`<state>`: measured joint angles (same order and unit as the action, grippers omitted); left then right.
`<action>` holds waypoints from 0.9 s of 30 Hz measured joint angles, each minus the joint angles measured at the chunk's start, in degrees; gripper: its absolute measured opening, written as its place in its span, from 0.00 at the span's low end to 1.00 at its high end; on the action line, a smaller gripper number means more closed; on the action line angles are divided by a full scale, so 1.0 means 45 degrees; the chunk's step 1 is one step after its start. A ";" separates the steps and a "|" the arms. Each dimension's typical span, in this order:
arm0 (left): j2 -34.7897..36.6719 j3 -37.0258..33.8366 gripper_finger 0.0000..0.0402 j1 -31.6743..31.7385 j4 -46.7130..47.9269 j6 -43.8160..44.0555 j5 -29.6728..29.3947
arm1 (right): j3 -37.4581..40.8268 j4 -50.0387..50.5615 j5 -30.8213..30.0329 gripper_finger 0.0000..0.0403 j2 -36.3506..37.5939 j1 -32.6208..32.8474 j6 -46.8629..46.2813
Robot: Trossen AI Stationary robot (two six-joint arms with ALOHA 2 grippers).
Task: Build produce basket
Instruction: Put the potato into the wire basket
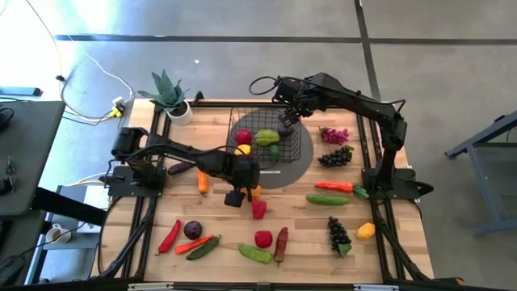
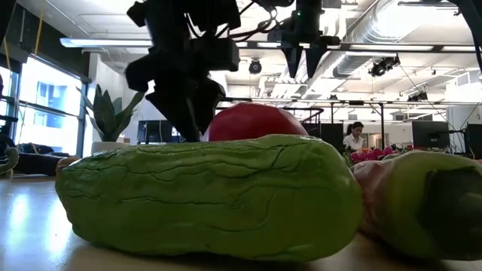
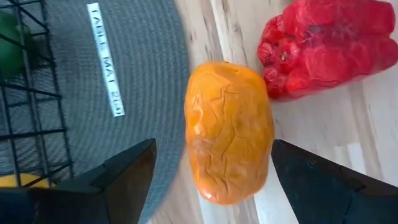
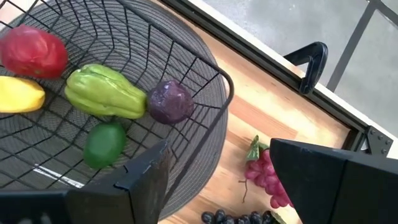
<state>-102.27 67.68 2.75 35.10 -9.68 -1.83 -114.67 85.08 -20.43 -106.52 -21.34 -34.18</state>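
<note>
Near the middle of the surface (image 1: 161, 218), just off the edge of the grey round mat (image 1: 300, 166), an orange pepper (image 3: 229, 130) lies on the wood beside a red pepper (image 3: 326, 46). The left gripper (image 1: 235, 197) hangs directly above the orange piece, its jaws spread wide to either side and touching nothing. That piece looks like a light, hollow toy with a wrinkled, glossy skin, likely stiff enough to bear a squeeze yet prone to slip; a hold across its narrow waist appears soundest. The basket (image 1: 303, 145) sits on the mat at the far side and already contains a red fruit (image 4: 32, 51), a yellow piece (image 4: 18, 94), a pale green pepper (image 4: 102, 92), a purple onion (image 4: 169, 101) and a dark green item (image 4: 104, 143). The right gripper (image 1: 287, 121) hovers over the basket's far rim, jaws apart and empty. Pink grapes (image 4: 267, 177) lie just outside the basket. Remaining produce is scattered over the near half of the surface, including a large green cucumber (image 2: 211, 196).
</note>
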 joint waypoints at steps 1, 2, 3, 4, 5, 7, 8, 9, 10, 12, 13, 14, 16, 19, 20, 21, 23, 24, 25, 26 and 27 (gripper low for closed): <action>-0.0004 -0.0010 0.77 -0.0024 -0.0013 0.0002 0.0011 | 0.0000 0.0003 0.0001 0.64 0.0000 0.0000 -0.0028; -0.0014 -0.0020 0.77 -0.0066 -0.0051 -0.0003 0.0021 | 0.0000 0.0005 0.0002 0.64 0.0000 0.0000 -0.0028; -0.0033 -0.0028 0.77 -0.0092 -0.0115 0.0000 0.0023 | 0.0000 0.0004 0.0003 0.64 0.0000 0.0000 -0.0028; -0.0037 -0.0030 0.77 -0.0123 -0.0167 0.0006 0.0060 | 0.0000 0.0005 0.0005 0.64 0.0000 0.0000 -0.0028; -0.0042 -0.0030 0.77 -0.0142 -0.0163 0.0006 0.0088 | 0.0005 0.0005 0.0005 0.64 0.0000 0.0001 -0.0028; -0.0042 -0.0035 0.77 -0.0169 -0.0153 0.0006 0.0042 | 0.0005 0.0005 0.0005 0.64 0.0000 0.0019 -0.0028; -0.0042 -0.0037 0.77 -0.0208 -0.0155 0.0005 -0.0019 | 0.0010 0.0008 0.0005 0.64 0.0000 0.0019 -0.0021; -0.0042 -0.0042 0.77 -0.0226 -0.0161 -0.0003 -0.0085 | 0.0010 0.0010 0.0005 0.64 0.0000 0.0018 -0.0014; -0.0042 -0.0044 0.77 -0.0226 -0.0177 0.0002 -0.0144 | 0.0010 0.0010 0.0005 0.64 0.0000 0.0016 -0.0011; -0.0047 -0.0044 0.77 -0.0226 -0.0236 0.0006 -0.0378 | 0.0010 0.0010 0.0005 0.64 0.0000 0.0019 0.0012; -0.0052 -0.0044 0.77 -0.0226 -0.0267 0.0006 -0.0578 | 0.0010 0.0010 0.0005 0.64 0.0000 0.0019 0.0021; -0.0053 -0.0049 0.77 -0.0226 -0.0296 0.0006 -0.0811 | 0.0010 0.0010 0.0005 0.64 0.0000 0.0019 0.0021; -0.0001 -0.0059 0.77 -0.0223 -0.0313 0.0033 -0.1136 | 0.0015 0.0010 0.0005 0.64 0.0000 0.0023 0.0021; 0.0021 -0.0059 0.77 -0.0226 -0.0355 0.0219 -0.1237 | 0.0015 0.0015 0.0005 0.64 0.0000 0.0021 0.0161; 0.0021 -0.0059 0.77 -0.0231 -0.0317 0.0276 -0.1227 | 0.0015 0.0015 0.0005 0.64 0.0000 0.0024 0.0234; 0.0021 -0.0059 0.77 -0.0248 -0.0276 0.0342 -0.1223 | 0.0015 0.0015 0.0005 0.64 0.0000 0.0024 0.0235; 0.0026 -0.0059 0.77 -0.0320 -0.0178 0.0346 -0.1267 | 0.0015 0.0015 0.0005 0.64 0.0000 0.0021 0.0243; 0.0026 -0.0059 0.77 -0.0381 -0.0107 0.0346 -0.1285 | 0.0015 0.0015 0.0000 0.64 0.0000 0.0019 0.0252; 0.0026 -0.0059 0.77 -0.0456 -0.0069 0.0349 -0.1298 | 0.0015 0.0015 0.0000 0.64 0.0000 0.0019 0.0264; 0.0028 -0.0059 0.77 -0.0550 -0.0039 0.0368 -0.1314 | 0.0015 0.0015 0.0001 0.64 0.0000 0.0019 0.0264; 0.0031 -0.0059 0.77 -0.0653 -0.0004 0.0446 -0.1314 | 0.0015 0.0015 0.0004 0.64 0.0000 0.0019 0.0264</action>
<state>-102.13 67.42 -0.19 35.08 -7.67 -7.75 -114.61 85.14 -20.41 -106.52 -21.26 -32.99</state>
